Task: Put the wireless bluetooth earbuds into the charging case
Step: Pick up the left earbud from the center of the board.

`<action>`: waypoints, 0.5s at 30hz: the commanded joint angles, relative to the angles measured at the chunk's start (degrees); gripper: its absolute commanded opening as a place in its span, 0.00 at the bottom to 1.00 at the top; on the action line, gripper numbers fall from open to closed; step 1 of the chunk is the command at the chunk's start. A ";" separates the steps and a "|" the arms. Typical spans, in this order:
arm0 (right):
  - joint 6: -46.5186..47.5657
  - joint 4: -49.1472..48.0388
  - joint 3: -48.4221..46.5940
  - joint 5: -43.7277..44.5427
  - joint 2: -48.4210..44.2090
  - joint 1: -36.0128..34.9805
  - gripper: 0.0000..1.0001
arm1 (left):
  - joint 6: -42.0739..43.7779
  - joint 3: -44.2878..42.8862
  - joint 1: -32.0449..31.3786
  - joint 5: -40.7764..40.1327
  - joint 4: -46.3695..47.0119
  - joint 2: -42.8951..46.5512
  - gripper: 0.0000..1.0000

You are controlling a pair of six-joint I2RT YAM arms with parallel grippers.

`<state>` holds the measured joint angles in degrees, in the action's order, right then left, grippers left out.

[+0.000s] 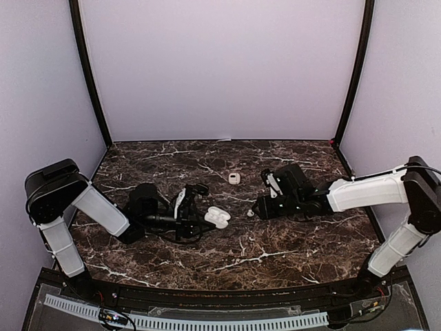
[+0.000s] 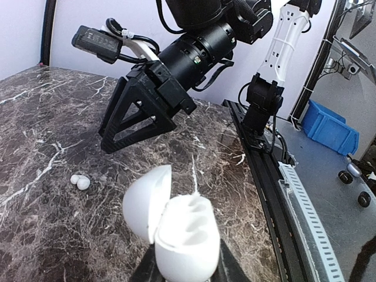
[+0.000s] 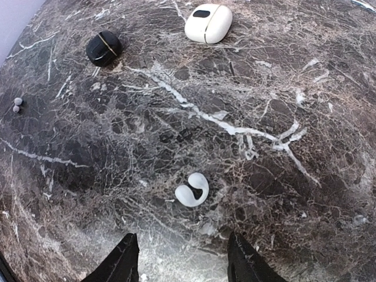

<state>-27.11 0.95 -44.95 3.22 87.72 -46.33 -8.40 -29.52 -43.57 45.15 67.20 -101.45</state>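
My left gripper is shut on the base of a white charging case. The case is held just above the table with its lid swung open, and its hollow sockets show. A small white curled earbud lies on the marble a little ahead of my right gripper. That gripper is open, its two black fingertips standing apart to either side below the earbud, with nothing between them. In the top view the earbud lies just left of the right gripper, between the two arms.
A shut white case and a shut black case lie farther back on the marble table. A tiny grey pair of buds lies at the left. The table's black front rail runs along the near edge.
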 commanded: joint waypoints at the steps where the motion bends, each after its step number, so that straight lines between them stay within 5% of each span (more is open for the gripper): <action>1: -2.49 3.30 -3.88 3.13 3.43 0.30 0.50 | 0.26 0.72 -0.02 -1.52 0.66 0.99 0.17; 15: -2.06 2.69 -6.93 6.20 11.00 0.38 0.37 | 0.79 0.60 -0.02 -1.70 -0.15 0.97 0.17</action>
<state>-29.26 4.25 -49.43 8.86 96.57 -46.33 -8.19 -29.52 -43.59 43.42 67.11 -101.45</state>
